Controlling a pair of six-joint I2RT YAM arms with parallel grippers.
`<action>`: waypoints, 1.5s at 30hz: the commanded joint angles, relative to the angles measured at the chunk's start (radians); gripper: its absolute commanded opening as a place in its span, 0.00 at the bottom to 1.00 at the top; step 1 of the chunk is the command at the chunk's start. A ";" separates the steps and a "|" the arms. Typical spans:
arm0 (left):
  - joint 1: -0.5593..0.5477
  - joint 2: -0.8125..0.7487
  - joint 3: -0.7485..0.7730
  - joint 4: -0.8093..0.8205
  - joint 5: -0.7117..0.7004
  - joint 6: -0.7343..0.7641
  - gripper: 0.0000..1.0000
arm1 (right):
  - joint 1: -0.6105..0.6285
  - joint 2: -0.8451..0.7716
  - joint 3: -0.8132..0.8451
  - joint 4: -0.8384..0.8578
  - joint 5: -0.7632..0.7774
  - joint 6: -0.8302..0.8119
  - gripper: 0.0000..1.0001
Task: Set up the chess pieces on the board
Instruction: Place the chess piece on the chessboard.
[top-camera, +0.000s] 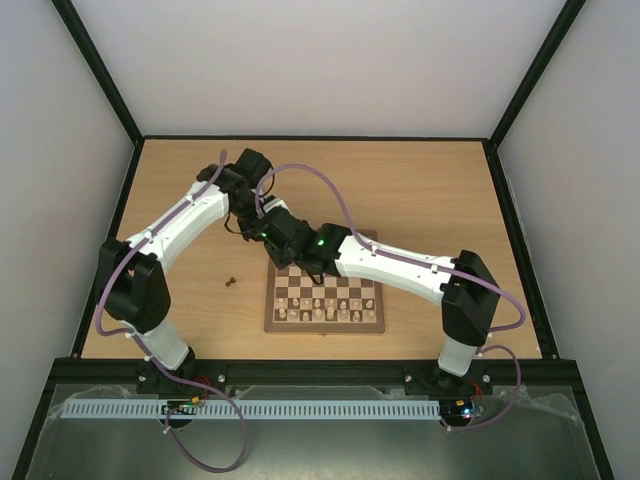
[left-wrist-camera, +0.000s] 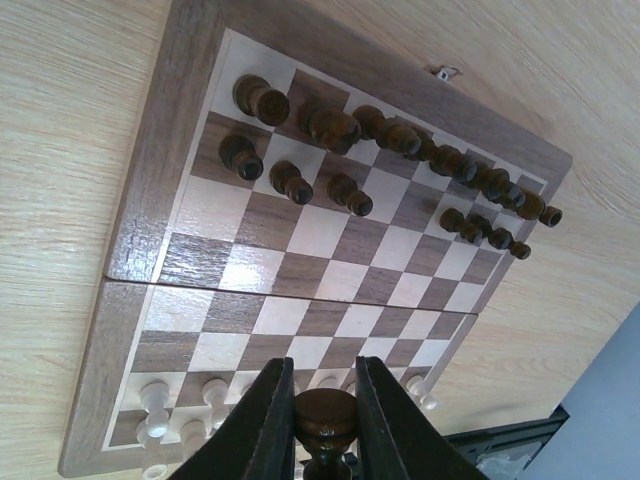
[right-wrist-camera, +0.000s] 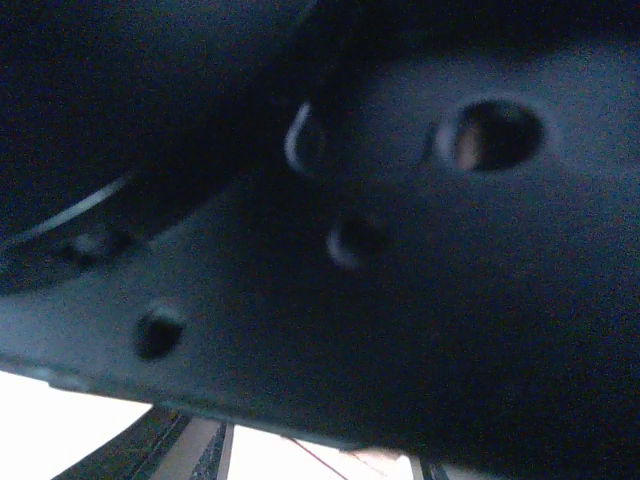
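Note:
The board (left-wrist-camera: 140, 200) fills the left wrist view. Dark chess pieces (left-wrist-camera: 335, 128) stand in two rows along its far side, with a gap in the middle of the pawn row. My left gripper (left-wrist-camera: 325, 415) is shut on a dark pawn (left-wrist-camera: 325, 412), held by its round head above the board's pale-piece side. In the top view the board (top-camera: 325, 328) lies in the middle of the table, with my left gripper (top-camera: 262, 222) over its far left corner. One dark piece (top-camera: 232, 281) lies on the table left of the board. My right gripper (top-camera: 283, 243) is beside the left one; its fingers are hidden.
Pale pieces (left-wrist-camera: 155, 405) stand in two rows on the board's other side, also seen in the top view (top-camera: 320, 312). The right wrist view is filled by a dark, blurred arm body (right-wrist-camera: 380, 250) very close to the lens. The two arms cross above the board's far edge.

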 joint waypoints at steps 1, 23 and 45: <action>-0.006 0.010 -0.012 -0.015 0.060 -0.005 0.02 | 0.003 0.021 0.040 -0.090 0.038 0.006 0.44; 0.001 0.036 -0.010 -0.002 0.092 0.011 0.02 | 0.001 0.075 0.032 -0.121 0.006 0.002 0.27; 0.041 0.045 -0.002 0.002 0.120 0.015 0.02 | 0.003 0.066 -0.022 -0.112 -0.010 0.028 0.32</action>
